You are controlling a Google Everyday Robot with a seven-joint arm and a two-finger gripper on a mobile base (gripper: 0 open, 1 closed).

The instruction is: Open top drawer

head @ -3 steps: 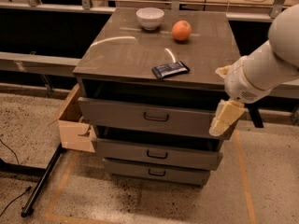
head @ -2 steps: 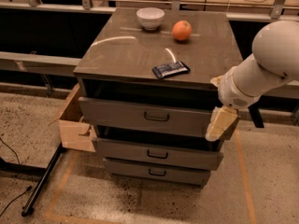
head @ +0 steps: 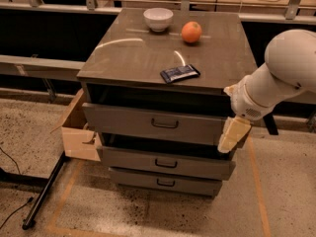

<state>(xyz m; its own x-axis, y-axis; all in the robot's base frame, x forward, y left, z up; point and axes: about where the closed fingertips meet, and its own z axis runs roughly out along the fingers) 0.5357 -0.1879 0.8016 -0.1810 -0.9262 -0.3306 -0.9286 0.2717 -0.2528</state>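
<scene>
top drawer [head: 123, 121] sits centre frame, uppermost of three fronts under the cabinet top [head: 143, 53]. Its loop handle [head: 164, 124] is mid-panel. There's a dark gap above the front, so it looks a bit proud of the carcass, not properly open.

gripper [head: 234, 135] is at the right end of that front, overlapping the corner and well apart from the handle. It's open, and nothing visibly held.

My read of the step: get onto the handle. It should go left along the panel, square up to the loop, take it at the middle, then pull straight toward the bottom of the frame. An off-centre pull would likely rack the drawer.

Edges: middle drawer [head: 128, 158] and bottom drawer [head: 133, 177] have like handles just below, so don't drop low. Cardboard box [head: 79, 143] is beside the cabinet's left side. Black pole [head: 44, 191] lies on the floor lower left. Floor in front looks open for pull-out.

On top are a dark packet [head: 179, 73] near the front edge, plus an orange [head: 191, 32] and a white bowl [head: 158, 19] further back. A jerk could shift them.
</scene>
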